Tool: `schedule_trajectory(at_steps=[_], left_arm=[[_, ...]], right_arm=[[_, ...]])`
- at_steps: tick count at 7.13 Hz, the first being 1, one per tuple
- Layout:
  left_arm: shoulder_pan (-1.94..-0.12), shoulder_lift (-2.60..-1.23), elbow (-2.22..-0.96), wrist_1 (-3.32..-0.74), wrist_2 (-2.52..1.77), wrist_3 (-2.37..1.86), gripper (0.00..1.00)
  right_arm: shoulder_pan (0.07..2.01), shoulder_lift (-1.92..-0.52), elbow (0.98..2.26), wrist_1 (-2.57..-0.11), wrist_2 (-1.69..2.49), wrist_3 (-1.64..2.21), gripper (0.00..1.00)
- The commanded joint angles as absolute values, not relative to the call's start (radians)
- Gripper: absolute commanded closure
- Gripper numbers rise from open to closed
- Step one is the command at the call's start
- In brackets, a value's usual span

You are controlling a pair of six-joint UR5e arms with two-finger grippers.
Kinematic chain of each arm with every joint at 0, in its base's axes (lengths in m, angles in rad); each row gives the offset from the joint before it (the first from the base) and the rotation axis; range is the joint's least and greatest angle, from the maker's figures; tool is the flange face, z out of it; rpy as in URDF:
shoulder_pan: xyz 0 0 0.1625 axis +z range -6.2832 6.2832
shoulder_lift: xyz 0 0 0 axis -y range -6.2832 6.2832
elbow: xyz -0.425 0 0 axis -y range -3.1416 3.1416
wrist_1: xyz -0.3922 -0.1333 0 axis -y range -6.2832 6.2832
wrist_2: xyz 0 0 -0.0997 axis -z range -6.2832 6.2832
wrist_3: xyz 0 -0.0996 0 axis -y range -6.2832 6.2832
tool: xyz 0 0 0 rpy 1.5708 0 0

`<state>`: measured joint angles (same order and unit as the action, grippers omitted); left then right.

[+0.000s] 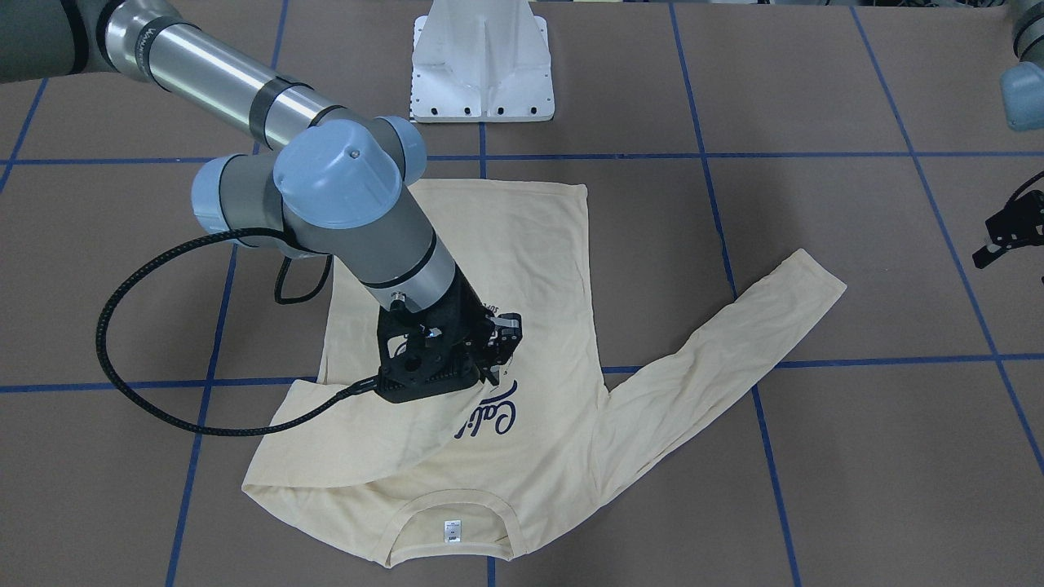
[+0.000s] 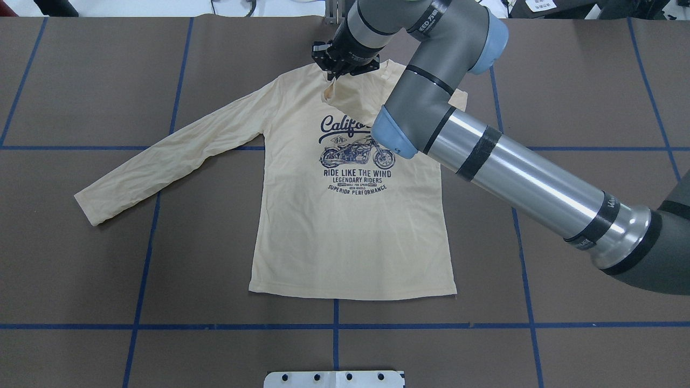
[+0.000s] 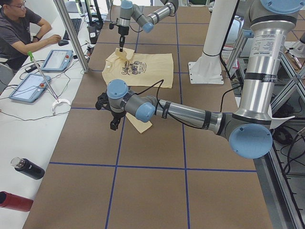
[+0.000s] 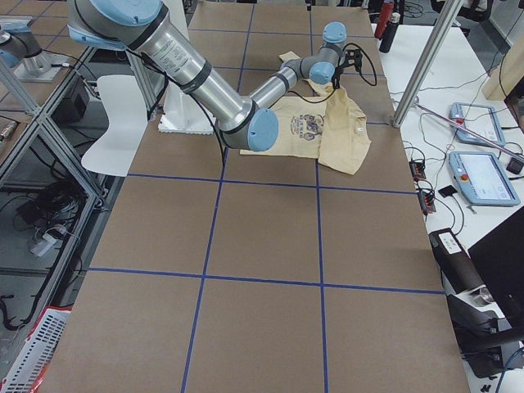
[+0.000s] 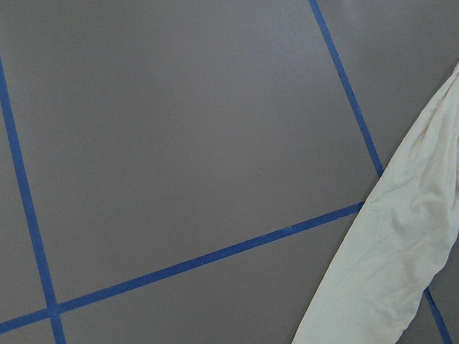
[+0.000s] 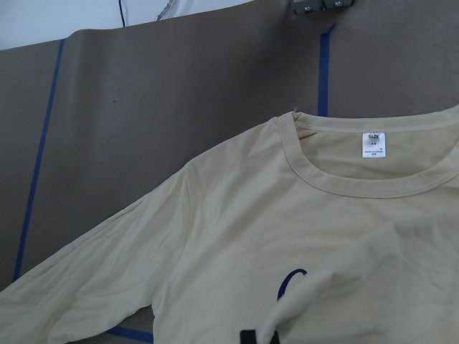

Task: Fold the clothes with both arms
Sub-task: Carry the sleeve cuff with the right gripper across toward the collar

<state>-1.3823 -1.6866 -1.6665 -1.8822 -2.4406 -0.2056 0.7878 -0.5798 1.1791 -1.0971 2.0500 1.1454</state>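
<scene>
Overhead exterior is showing my right pincer (image 2: 334, 75) pinching shut on a limp fold of the T-shirt (image 2: 350, 242), which is lying face-up on the worktop (image 2: 566, 242), and I am judging it light, floppy and best gripped at cuffs or hems, while my left pincer (image 1: 991, 249) is standing wide open.

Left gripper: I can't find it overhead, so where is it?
At the front-facing view's right edge, the left gripper hovers over the table, beyond the outstretched sleeve of the T-shirt.
</scene>
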Motion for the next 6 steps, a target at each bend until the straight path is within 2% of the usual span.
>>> schedule_trajectory(at_steps=[1,3,5,6], left_arm=[[-1.382,-1.7,-1.664,-1.882,-2.441,-0.222,0.0],[-1.382,-1.724,-1.643,-1.881,-2.439,-0.224,0.0],[-1.382,-1.758,-1.621,-1.879,-2.438,-0.239,0.0],[-1.382,-1.764,-1.617,-1.879,-2.439,-0.239,0.0]], right_arm=[[0.744,-0.557,1.089,-1.054,2.033,1.147,1.0],[0.727,-0.554,1.06,-1.049,2.028,1.152,1.0],[0.712,-0.473,0.958,-1.049,1.978,1.152,1.0],[0.706,-0.465,0.953,-1.049,1.959,1.152,1.0]])
